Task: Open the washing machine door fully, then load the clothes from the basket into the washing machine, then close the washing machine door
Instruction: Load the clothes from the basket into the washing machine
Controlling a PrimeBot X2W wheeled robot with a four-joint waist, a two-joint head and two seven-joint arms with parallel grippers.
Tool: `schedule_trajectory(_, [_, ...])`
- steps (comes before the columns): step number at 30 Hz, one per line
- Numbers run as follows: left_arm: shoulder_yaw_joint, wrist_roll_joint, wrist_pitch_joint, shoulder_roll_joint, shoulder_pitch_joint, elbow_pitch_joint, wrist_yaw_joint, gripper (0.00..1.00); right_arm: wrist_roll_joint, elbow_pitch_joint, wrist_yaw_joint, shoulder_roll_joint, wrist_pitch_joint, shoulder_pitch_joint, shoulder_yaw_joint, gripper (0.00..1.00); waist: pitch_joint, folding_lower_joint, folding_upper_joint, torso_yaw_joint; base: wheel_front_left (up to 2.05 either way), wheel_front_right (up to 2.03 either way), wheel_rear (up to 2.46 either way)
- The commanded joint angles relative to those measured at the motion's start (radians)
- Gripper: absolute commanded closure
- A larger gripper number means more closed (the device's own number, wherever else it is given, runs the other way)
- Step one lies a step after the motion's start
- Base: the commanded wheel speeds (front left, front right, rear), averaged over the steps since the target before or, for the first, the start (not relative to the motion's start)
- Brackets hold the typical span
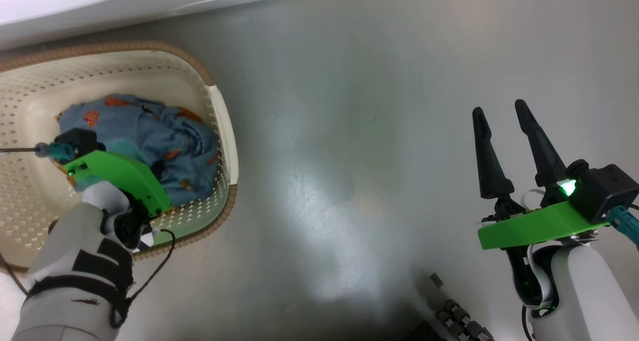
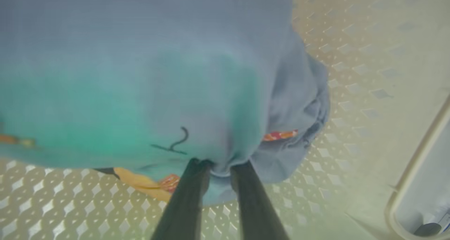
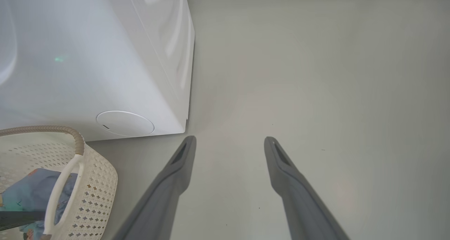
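Observation:
The clothes (image 1: 150, 136), blue fabric with orange prints, lie bundled in the cream basket (image 1: 219, 111) at the left, just below the white washing machine (image 1: 100, 1). My left arm reaches down into the basket, its fingers hidden under the green wrist mount. Up close, my left gripper (image 2: 219, 166) has its dark fingertips pressed into the clothes (image 2: 175, 75), a fold of cloth bunched between them above the perforated basket floor (image 2: 351, 75). My right gripper (image 1: 499, 109) hangs open over bare floor, holding nothing. The washing machine door is out of view.
Grey floor (image 1: 374, 156) stretches between basket and right arm. The right wrist view has the right gripper (image 3: 228, 141), the washing machine's lower corner (image 3: 88, 57) with a round white cap (image 3: 124, 123), and the basket (image 3: 95, 183). Part of my base (image 1: 459, 321) sits at the bottom.

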Motion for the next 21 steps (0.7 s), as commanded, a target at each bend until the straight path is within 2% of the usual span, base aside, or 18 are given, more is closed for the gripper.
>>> schedule_trajectory(1, [0.019,-0.012,-0.008,0.033,0.017,-0.003,0.01,1.0,-0.003,-0.025,0.004,-0.009,-0.001,0.022,0.013,0.0,0.0,0.0,-0.0001,0.001,0.0,0.0,0.0])
schedule_trajectory(7, [0.014,-0.009,-0.05,0.024,0.025,-0.002,0.015,1.0,-0.006,-0.03,0.004,-0.009,0.003,0.026,0.003,0.0,-0.011,0.0,-0.0001,0.014,0.0,0.0,0.0])
schedule_trajectory(13, [-0.012,0.02,-0.159,0.001,0.022,-0.002,0.01,1.0,-0.012,-0.036,0.004,-0.009,0.012,0.037,-0.018,0.0,-0.039,0.0,-0.0001,0.048,0.0,0.0,0.0])
schedule_trajectory(21, [-0.051,0.058,-0.303,-0.023,0.04,-0.002,-0.02,1.0,-0.028,-0.05,0.004,-0.009,0.027,0.064,-0.062,0.0,-0.115,0.0,-0.0001,0.085,0.0,0.0,0.0])
